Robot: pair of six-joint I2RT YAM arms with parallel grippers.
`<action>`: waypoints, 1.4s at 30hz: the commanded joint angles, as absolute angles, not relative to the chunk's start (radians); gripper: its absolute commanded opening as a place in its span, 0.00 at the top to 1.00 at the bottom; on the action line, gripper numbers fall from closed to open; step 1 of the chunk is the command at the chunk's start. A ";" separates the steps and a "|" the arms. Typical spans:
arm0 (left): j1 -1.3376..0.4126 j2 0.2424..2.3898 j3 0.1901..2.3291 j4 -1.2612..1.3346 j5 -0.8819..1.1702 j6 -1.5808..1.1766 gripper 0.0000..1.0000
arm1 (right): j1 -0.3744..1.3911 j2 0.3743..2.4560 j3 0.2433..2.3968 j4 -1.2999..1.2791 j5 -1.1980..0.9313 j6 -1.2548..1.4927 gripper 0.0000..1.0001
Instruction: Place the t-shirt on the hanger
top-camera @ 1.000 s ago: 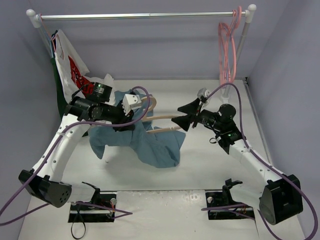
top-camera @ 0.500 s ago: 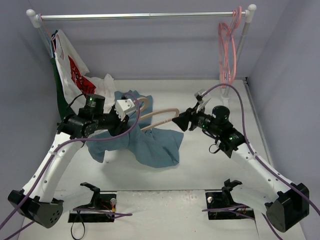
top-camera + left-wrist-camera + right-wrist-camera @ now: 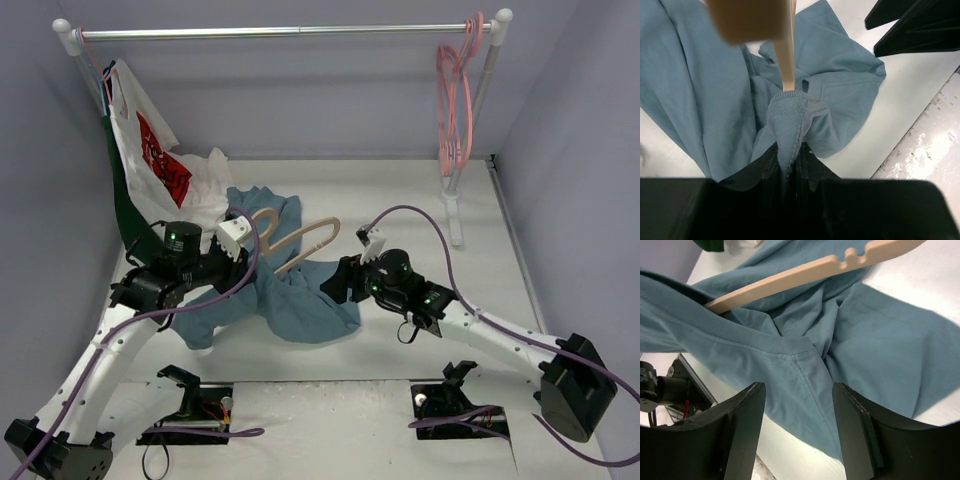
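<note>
The teal-blue t-shirt (image 3: 300,305) lies crumpled on the white table between my arms. The beige hanger (image 3: 305,243) rests on it, with one arm pushed into the neck opening. My left gripper (image 3: 238,252) is shut on the shirt's ribbed collar (image 3: 788,117), where the hanger arm (image 3: 785,55) enters. My right gripper (image 3: 337,282) is open and empty, low over the shirt's right edge. In the right wrist view its fingers (image 3: 745,430) straddle a shirt seam (image 3: 805,370) below the hanger's notched arm (image 3: 805,275).
A clothes rail (image 3: 280,32) crosses the back. Pink hangers (image 3: 455,100) hang at its right end by the post (image 3: 458,215). A white garment with red print (image 3: 150,135) and a dark green one (image 3: 120,195) hang at the left. Grey walls enclose the table.
My right gripper has left the hanger's end and dropped down and left to the shirt's edge. My left arm has pulled the collar and hanger nearer and lower.
</note>
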State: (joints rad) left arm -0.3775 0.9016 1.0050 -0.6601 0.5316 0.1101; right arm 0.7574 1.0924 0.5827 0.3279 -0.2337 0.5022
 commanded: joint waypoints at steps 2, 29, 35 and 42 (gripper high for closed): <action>-0.373 0.842 0.980 -0.546 0.537 0.012 1.00 | 0.767 1.193 0.554 0.544 -0.236 0.563 0.43; -0.373 0.920 0.963 -0.538 0.350 -0.120 1.00 | 0.830 1.631 0.814 0.440 -0.200 0.293 1.00; -0.373 1.067 1.238 -0.555 0.259 -0.086 1.00 | 0.815 1.543 1.006 0.446 0.030 -0.020 1.00; -0.373 1.083 1.427 -0.519 0.250 -0.041 1.00 | 0.808 1.319 0.898 0.761 0.038 -0.273 1.00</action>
State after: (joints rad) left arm -0.3775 1.1244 1.3731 -0.5995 0.2432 -0.0662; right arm 0.8169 1.4097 0.9249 0.5552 0.0025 -0.1104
